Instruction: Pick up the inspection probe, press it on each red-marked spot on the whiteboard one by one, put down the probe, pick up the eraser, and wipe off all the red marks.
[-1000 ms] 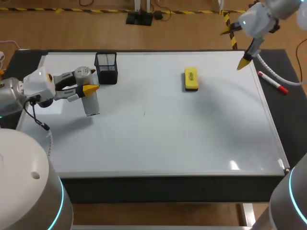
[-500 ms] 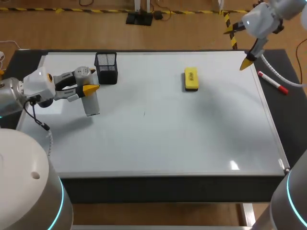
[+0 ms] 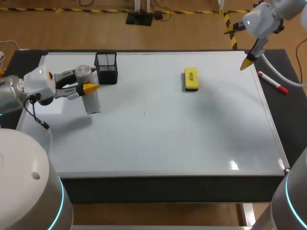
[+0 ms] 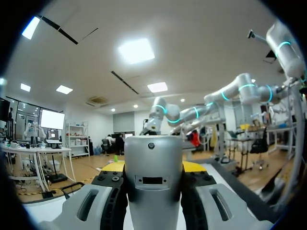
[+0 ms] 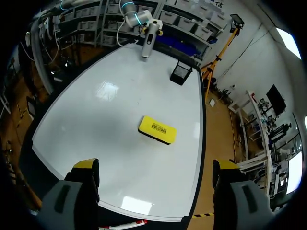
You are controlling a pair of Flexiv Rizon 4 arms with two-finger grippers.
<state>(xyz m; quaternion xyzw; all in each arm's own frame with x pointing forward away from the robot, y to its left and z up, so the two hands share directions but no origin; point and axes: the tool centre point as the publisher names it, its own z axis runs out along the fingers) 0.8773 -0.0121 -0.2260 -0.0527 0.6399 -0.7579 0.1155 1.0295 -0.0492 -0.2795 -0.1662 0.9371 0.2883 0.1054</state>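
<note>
So the inspection probe, the stubby silver cylinder, is off the surface and held in the left tool. The left wrist view shows a finger clamped on each side of it, so that's a proper grip. It hangs tip-down over the whiteboard, near the counter's left edge and toward the far-left corner, just beside the black mesh cup.

Progress-wise, the pickup looks done. The weird part is the pressing: no red spots can be made out on the board in either the head view or the right wrist view, only one tiny dark speck around the middle. So how many presses are left (or whether there's anything to press at all) can't be told from here.

Everything after that looks untouched. The yellow eraser lies flat on the board toward the far edge, a bit right of the middle. So putting the probe down, grabbing the eraser and wiping all look like they're left to do.

The right tool hangs up over the far-right corner, fingers spread wide with nothing in them. A red marker lies on the counter just off the board's right edge.
</note>
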